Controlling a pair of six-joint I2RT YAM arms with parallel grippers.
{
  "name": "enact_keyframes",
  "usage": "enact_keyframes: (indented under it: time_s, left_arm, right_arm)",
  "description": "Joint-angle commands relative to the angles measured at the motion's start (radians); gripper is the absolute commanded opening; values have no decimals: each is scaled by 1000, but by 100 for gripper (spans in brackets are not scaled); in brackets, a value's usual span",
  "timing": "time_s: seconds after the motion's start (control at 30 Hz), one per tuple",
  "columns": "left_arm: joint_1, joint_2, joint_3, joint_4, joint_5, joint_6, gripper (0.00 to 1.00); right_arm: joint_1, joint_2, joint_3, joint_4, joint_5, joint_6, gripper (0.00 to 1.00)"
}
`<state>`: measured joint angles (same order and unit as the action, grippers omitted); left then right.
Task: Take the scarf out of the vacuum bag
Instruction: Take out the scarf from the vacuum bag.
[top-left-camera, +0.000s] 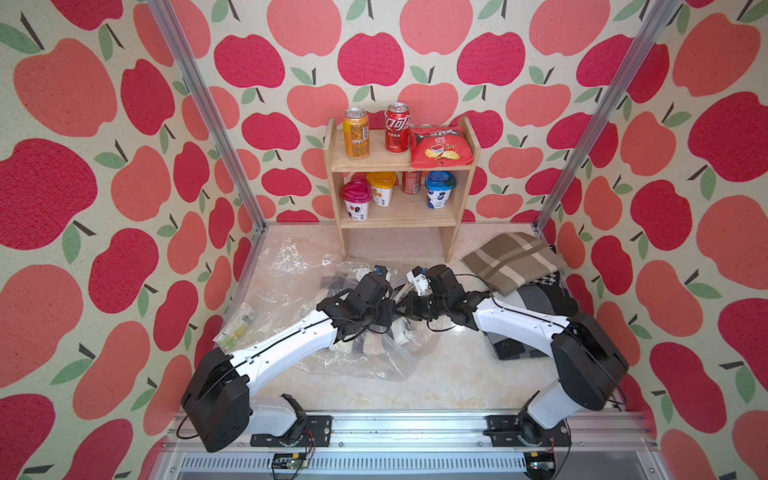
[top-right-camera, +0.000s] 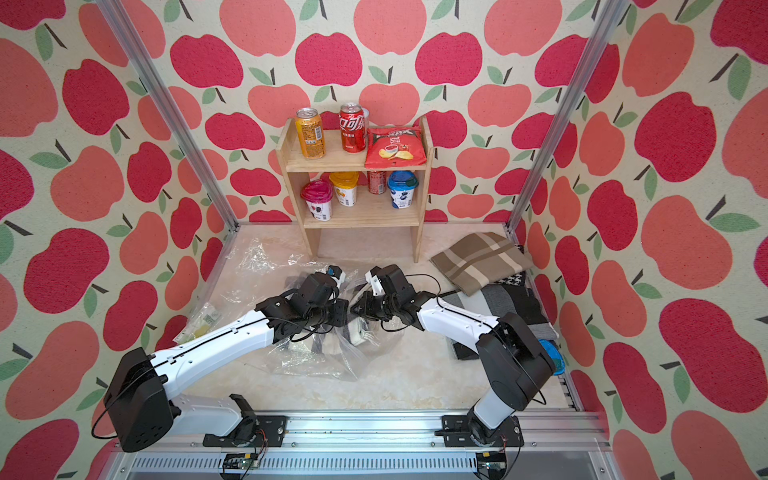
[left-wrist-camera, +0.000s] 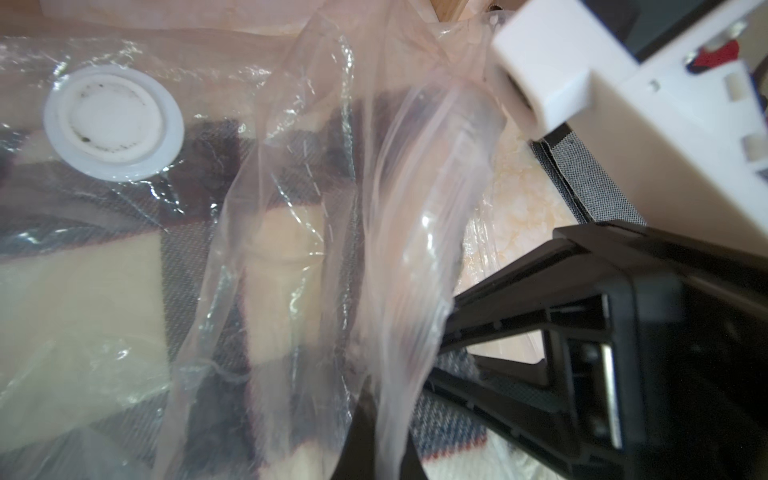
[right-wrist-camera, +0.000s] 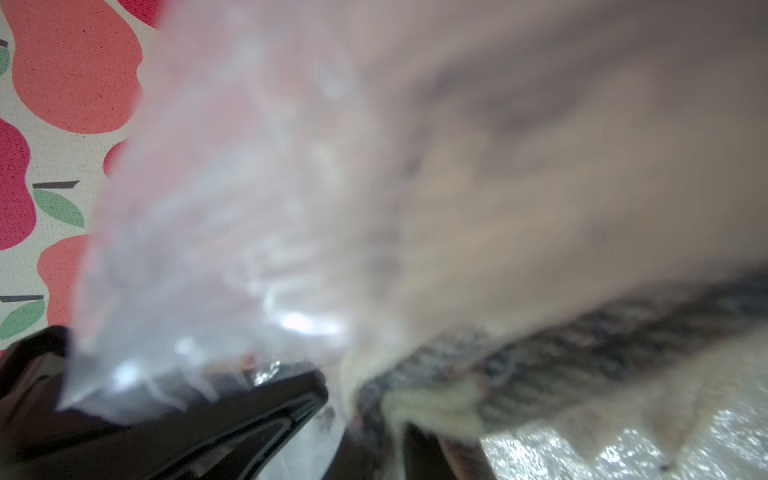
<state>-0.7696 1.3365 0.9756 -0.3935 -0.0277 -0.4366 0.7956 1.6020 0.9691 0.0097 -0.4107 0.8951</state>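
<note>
From my desk I see both claws standing nose to nose over the large clear rectangular plastic vacuum bag (top-left-camera: 365, 361). My left claw (top-left-camera: 390, 318) is clenched. Its wrist view shows a bunched fold of the bag's film drawn up towards it, so I read it as gripping the vacuum bag. The round white valve cap (left-wrist-camera: 114, 126) sits on the bag's upper face, off to one side of that fold.

My right claw (top-left-camera: 402, 309) faces the left one, tips almost touching, and is closed too. In its own wrist view (badly blurred, I admit) the woven edge of the cream and dark-grey plaid scarf (right-wrist-camera: 582, 340) lies right between its black fingers (right-wrist-camera: 270, 411), with film bunched over them. Most of the scarf is inside the bag, folded beneath the left claw and its wrist.

Behind the right claw, partly under its arm, lie a folded brown cloth with pale stripes (top-left-camera: 513, 259) and darker grey folded cloths (top-left-camera: 536, 299). Beside the left claw's forearm, on the outer side, lies a small clear plastic packet with green-and-white bits (top-left-camera: 239, 326).
</note>
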Motion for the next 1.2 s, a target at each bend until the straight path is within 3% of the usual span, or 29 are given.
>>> enact_keyframes:
  time_s: [0.0, 0.2, 0.5, 0.77, 1.17]
  left_arm:
    - [16, -26, -18, -19, -1, -24, 0]
    - [48, -29, -20, -42, -29, -70, 0]
    - [104, 11, 9, -90, -65, -132, 0]
    - [113, 102, 83, -138, -75, -143, 0]
    - [134, 280, 246, -152, -10, -109, 0]
  right_arm:
    - [-19, -11, -14, -51, 57, -12, 1]
    - [-90, -59, 1, -178, 129, -71, 0]
    - [-99, -105, 106, -340, 237, -197, 0]
    - [-95, -105, 210, -420, 237, -296, 0]
    - [-108, -111, 323, -666, 353, -378, 0]
